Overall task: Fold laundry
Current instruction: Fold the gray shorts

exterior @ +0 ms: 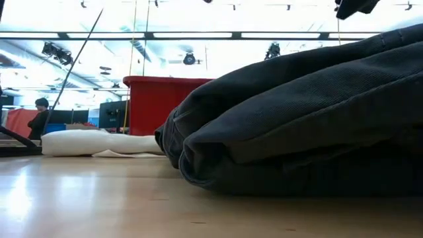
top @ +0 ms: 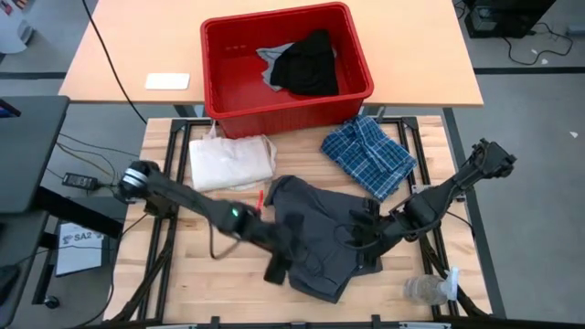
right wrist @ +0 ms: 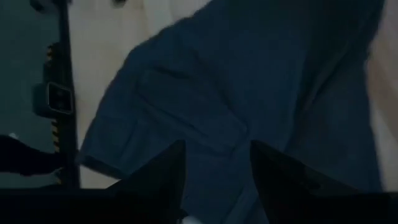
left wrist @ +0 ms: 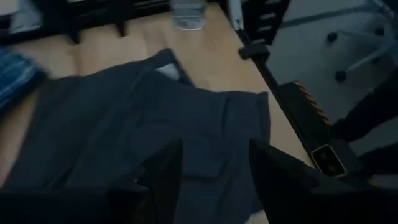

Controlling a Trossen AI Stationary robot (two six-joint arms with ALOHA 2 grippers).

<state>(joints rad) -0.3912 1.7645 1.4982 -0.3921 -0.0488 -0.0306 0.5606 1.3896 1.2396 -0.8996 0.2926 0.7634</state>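
Observation:
The dark grey garment (top: 315, 233) lies crumpled on the table's middle and fills the low view's right (exterior: 310, 112). My left gripper (top: 274, 265) is open at the garment's near left edge, its fingers spread over the cloth (left wrist: 214, 180). My right gripper (top: 361, 233) is open over the garment's right side (right wrist: 214, 180). A blue-and-white plaid garment (top: 370, 153) lies folded at the far right. A black garment (top: 306, 64) and a light grey one (top: 272, 62) lie in the red bin (top: 352, 55).
A cream tote bag (top: 230, 163) lies far left of the garment, also in the low view (exterior: 99, 142). A clear plastic bottle (top: 428, 290) lies near the right front edge. A person (exterior: 41, 119) stands far off in the room.

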